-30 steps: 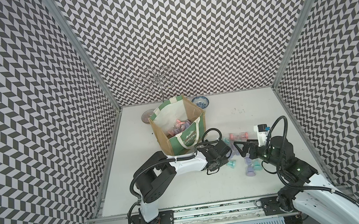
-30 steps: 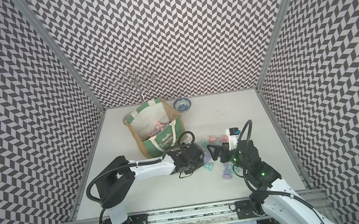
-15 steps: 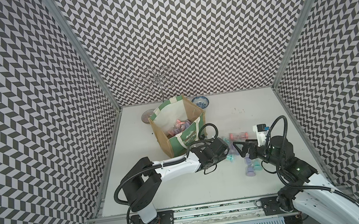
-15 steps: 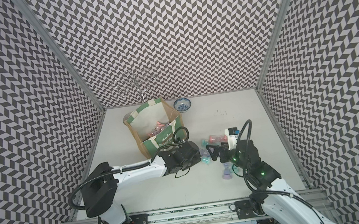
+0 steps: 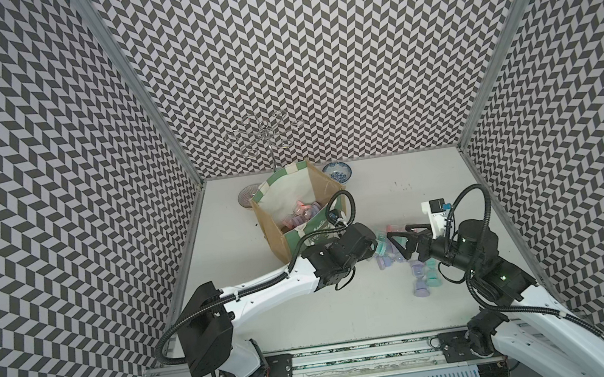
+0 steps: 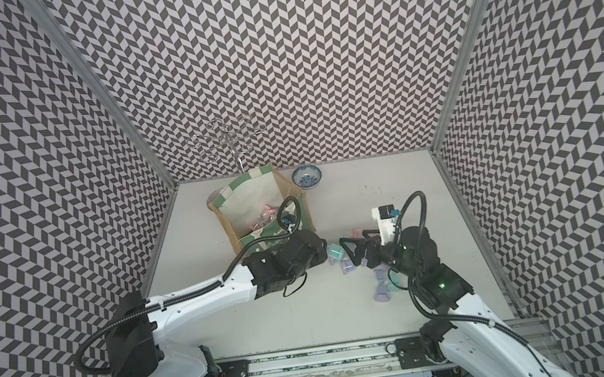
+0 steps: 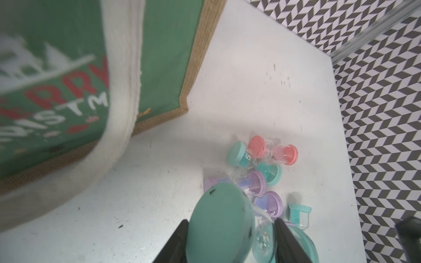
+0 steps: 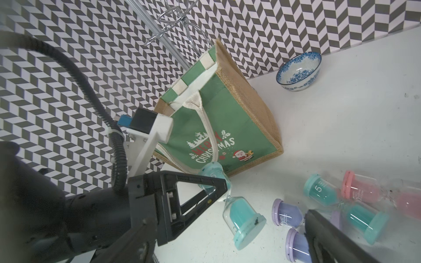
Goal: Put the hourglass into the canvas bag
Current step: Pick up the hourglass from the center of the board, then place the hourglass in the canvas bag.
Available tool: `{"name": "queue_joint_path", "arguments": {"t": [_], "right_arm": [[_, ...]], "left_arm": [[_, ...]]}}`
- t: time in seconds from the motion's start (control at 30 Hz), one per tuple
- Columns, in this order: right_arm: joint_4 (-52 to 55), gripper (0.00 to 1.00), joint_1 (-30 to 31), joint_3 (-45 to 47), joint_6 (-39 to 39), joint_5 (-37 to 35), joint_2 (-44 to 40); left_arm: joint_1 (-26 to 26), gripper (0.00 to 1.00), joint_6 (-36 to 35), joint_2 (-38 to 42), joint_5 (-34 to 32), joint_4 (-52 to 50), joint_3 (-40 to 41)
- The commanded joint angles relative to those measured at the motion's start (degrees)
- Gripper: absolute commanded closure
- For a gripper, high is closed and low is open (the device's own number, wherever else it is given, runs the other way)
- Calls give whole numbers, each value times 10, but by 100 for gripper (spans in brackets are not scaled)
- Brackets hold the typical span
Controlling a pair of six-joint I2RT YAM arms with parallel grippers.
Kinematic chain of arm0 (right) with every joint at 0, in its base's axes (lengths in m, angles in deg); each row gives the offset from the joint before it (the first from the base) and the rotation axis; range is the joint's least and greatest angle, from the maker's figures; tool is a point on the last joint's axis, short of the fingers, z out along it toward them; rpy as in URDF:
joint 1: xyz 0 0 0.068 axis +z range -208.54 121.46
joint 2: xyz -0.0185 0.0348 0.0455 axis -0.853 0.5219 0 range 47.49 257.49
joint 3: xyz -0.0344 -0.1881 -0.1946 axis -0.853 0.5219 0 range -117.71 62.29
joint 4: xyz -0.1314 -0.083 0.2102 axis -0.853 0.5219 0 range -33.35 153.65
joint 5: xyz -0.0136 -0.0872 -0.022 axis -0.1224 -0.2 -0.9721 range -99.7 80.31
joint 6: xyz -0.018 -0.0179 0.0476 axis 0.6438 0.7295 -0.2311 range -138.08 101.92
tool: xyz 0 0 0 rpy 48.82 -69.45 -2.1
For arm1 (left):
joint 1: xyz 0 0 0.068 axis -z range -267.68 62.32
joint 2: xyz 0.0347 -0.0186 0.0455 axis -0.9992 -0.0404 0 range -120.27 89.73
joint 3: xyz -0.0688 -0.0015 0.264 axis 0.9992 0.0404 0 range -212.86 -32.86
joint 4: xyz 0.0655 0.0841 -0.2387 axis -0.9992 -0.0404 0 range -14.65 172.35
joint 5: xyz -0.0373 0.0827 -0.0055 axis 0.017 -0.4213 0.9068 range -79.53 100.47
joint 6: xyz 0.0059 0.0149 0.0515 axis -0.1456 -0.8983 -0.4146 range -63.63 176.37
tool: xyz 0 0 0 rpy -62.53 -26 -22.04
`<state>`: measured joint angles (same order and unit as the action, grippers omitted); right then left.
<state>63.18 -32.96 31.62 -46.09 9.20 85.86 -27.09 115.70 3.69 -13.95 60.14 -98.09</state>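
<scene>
One teal hourglass (image 8: pixel 239 213) is held near one capped end between the half-open fingers of the left gripper (image 8: pixel 219 191). It hangs well above the white table (image 5: pixel 348 310), and its lower cap is clear of the surface. Its long axis runs crosswise to the fingers and is tilted: one cap points toward the canvas bag (image 8: pixel 239 109), the other toward the loose hourglasses (image 8: pixel 319 190) lying on their sides to the right.

The bag stands just beside the left gripper, on its far-left side. In the left wrist view, the bag's green panel and cream handle (image 7: pixel 123 91) sit close by the held cap. As I judge it, the coming move turns on height as much as direction — the bag's mouth faces up and its striped rim (image 8: pixel 182 88) stands well above the held hourglass. The hourglass would therefore have to rise before it travels left and far over that rim.

In both top views the mouth gapes open, with pink and purple hourglasses (image 5: pixel 299 213) already lying inside. The left arm is plainly the nearer one to the bag. The right gripper (image 5: pixel 395 246) hovers over the pile on the right with its fingers spread and empty, tips near the held hourglass — a lift straight up looks the surest way to stay clear of them and of the drooping handle.
</scene>
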Motion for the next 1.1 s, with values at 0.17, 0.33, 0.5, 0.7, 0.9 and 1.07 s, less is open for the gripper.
{"name": "queue_joint_path", "arguments": {"t": [0.17,0.33,0.5,0.7,0.9,1.07], "right_arm": [[-67,1,-1,-43,10,32,20],[-105,1,2,-36,-3,49,28],[-138,1,3,-37,-6,72,49],[-189,1,5,-36,-19,86,83],[-224,1,6,-39,-25,94,115],[-231,1,7,-40,-25,97,137]], "left_arm": [[-32,60,-127,79,-68,-7,-56],[-79,60,-166,99,-64,-17,-79],[-118,60,-209,106,-62,-18,-105],[-188,60,-228,82,-33,-14,-121],[-257,60,-225,57,13,24,-105],[-302,60,-218,18,49,41,-106]]}}
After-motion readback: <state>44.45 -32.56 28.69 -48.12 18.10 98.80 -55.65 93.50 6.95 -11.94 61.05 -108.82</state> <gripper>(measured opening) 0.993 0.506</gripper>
